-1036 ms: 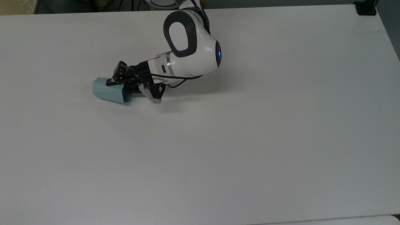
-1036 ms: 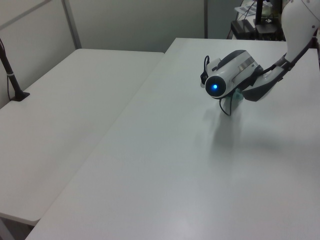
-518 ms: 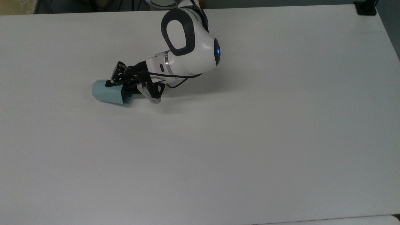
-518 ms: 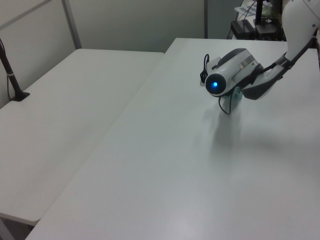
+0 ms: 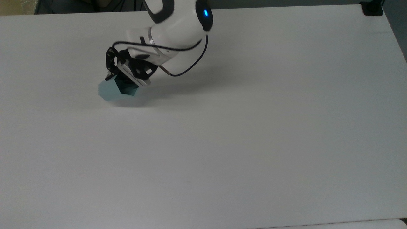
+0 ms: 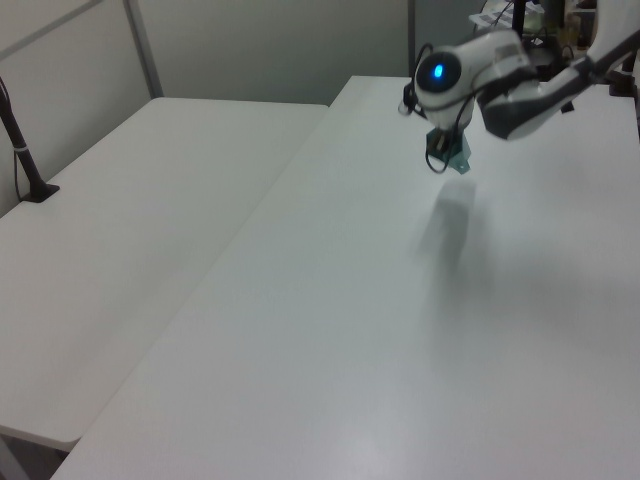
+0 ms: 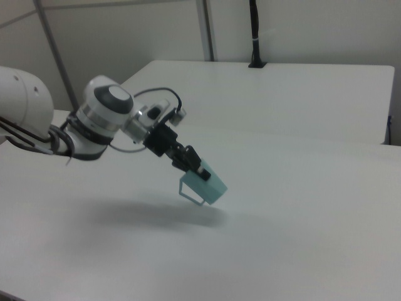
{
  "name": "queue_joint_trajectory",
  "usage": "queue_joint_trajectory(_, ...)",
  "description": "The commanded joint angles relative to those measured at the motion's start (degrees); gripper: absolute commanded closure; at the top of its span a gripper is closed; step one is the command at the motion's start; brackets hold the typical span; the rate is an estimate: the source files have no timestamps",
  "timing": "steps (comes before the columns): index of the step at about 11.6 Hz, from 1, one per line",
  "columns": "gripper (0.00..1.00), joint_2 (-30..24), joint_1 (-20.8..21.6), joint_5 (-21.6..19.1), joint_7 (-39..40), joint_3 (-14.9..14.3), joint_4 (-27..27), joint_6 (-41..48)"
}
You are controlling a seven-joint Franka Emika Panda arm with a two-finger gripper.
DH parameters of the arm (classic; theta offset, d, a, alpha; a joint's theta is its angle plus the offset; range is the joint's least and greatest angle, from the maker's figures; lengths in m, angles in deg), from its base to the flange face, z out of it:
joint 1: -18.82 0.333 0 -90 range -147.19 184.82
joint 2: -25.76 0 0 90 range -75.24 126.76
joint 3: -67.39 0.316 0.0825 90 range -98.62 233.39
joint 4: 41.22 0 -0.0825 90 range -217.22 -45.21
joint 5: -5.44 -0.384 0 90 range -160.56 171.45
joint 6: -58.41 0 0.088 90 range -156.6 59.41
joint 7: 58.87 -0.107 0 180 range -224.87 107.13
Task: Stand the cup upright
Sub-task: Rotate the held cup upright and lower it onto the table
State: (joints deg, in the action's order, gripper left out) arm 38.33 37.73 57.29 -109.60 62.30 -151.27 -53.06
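The pale teal-blue faceted cup (image 5: 110,91) hangs tilted just above the white table (image 5: 254,133), its dark mouth facing up toward the arm. My gripper (image 5: 119,79) is shut on the cup's rim, and the wrist reaches down to it from above. In the right view the cup (image 7: 208,184) slants down to the right from the gripper (image 7: 195,169), with its thin side handle (image 7: 190,192) below and a shadow on the table under it. In the left view the cup (image 6: 459,155) peeks out beneath the wrist.
A black clamp (image 5: 372,8) sits on the table's far right corner in the top view. A second white table (image 6: 140,210) adjoins at the left view's left, with a black post (image 6: 22,150). Another table (image 7: 282,94) stands behind in the right view.
The cup lay on its side on the table with the gripper at its mouth. The arm has since risen and turned, lifting and tilting the cup mouth-up.
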Motion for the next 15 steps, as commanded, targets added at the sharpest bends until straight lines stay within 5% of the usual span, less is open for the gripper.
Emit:
queue_joint_trajectory(1,1.00,-9.5,-3.5,-15.4,9.0,-0.2,-3.7,-7.2)
queue_joint_trajectory(5,1.00,-15.1,-6.4,-42.4,24.7,-0.9,-6.4,-9.6)
queue_joint_trajectory(6,1.00,-16.1,-6.4,-45.7,27.0,-1.0,-8.8,-10.0)
queue_joint_trajectory(11,1.00,-18.2,-5.6,-50.8,26.6,-1.1,-22.1,-26.9)
queue_joint_trajectory(15,1.00,-17.4,-4.6,-52.3,26.7,-1.1,-23.8,-28.4)
